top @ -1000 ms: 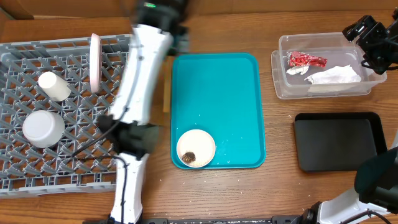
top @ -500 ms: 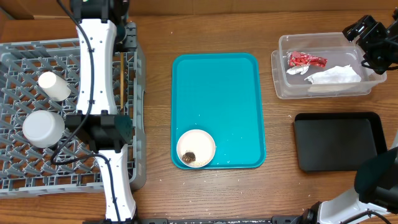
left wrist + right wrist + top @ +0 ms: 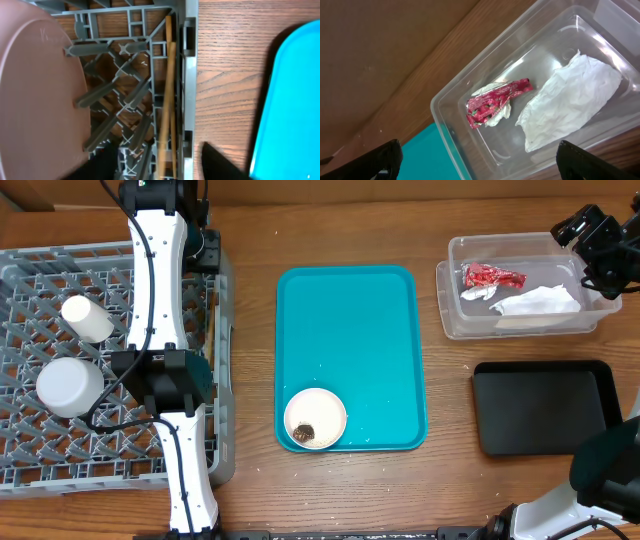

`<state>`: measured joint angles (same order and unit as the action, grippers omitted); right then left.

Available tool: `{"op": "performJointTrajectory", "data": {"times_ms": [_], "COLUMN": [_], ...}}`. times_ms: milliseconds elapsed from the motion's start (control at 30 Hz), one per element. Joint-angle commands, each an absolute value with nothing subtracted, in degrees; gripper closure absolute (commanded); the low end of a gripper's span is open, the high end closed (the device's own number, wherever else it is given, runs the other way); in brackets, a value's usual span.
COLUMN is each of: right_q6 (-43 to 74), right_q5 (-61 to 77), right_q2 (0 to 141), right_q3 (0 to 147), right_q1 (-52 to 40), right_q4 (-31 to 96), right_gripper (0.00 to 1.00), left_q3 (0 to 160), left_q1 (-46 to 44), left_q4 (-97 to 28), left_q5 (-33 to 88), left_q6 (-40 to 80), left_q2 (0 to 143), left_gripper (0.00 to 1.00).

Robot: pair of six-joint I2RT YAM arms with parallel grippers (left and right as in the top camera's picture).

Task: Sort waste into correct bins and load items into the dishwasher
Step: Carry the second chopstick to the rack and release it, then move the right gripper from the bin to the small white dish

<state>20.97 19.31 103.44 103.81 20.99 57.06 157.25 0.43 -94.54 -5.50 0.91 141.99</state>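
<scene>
My left gripper (image 3: 159,161) hangs open over the right edge of the grey dishwasher rack (image 3: 40,260). A pair of wooden chopsticks (image 3: 167,95) lies free between its fingers, along the rack wall. A plate (image 3: 40,95) stands upright in the rack beside them. A white cup (image 3: 88,318) and an upturned bowl (image 3: 70,387) also sit in the rack. A small bowl (image 3: 315,418) holding a brown scrap rests on the teal tray (image 3: 350,310). My right gripper (image 3: 485,165) stands open above the clear tub (image 3: 450,130), which holds the red wrapper (image 3: 495,100) and white napkin (image 3: 570,107).
The black tray (image 3: 545,405) lies right of the teal tray, below the clear tub (image 3: 455,300). In the overhead view my left arm (image 3: 160,300) runs along the rack's right side and hides the plate. Bare wood separates rack, tray and bins.
My left arm swung left from the teal tray's edge to the rack's right wall. Its jaws opened and the chopsticks now lie in the rack. The right arm has not moved.
</scene>
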Motion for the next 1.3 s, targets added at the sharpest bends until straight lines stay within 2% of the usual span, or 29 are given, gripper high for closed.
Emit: {"op": "performJointTrajectory", "data": {"times_ms": [0, 133, 300, 400, 500, 600, 867, 1067, 1267], "right_q6": [21.1, 21.1, 21.1, 21.1, 21.1, 21.1, 21.1, 21.3, 23.0], "right_q5": [19.5, 19.5, 19.5, 19.5, 19.5, 19.5, 19.5, 20.2, 37.9], "right_q2": [102.6, 102.6, 102.6, 102.6, 102.6, 102.6, 102.6, 102.6, 102.6], "right_q3": [105.2, 105.2, 105.2, 105.2, 105.2, 105.2, 105.2, 105.2, 105.2], "right_q1": [21.1, 21.1, 21.1, 21.1, 21.1, 21.1, 21.1, 21.1, 21.1], "right_q4": [56.9, 56.9, 56.9, 56.9, 56.9, 56.9, 56.9, 56.7, 61.4], "right_gripper": [0.0, 0.0, 0.0, 0.0, 0.0, 0.0, 0.0, 0.0, 0.0], "left_q3": [157.5, 159.2, 162.6, 164.1, 164.1, 164.1, 164.1, 162.8, 162.8], "left_q1": [0.7, 0.7, 0.7, 0.8, 1.7, 4.3, 17.2, 24.1, 25.5], "left_q4": [-94.4, -94.7, -94.9, -94.5, -93.2, -91.4, -91.1, -93.4, -93.4], "left_q5": [-4.8, -3.0, 5.7, 7.2, 3.1, 0.1, -1.9, -1.9, -1.9], "left_q6": [1.6, 3.7, 3.9, 6.2, 11.8, 16.7, 28.8, 30.0, 30.0], "left_q2": [141.9, 140.0, 134.9, 130.7, 125.9, 122.0, 117.7, 117.9, 117.9], "left_gripper": [0.4, 0.41, 0.38, 0.29, 0.22, 0.0, 0.0, 0.0, 0.0]}}
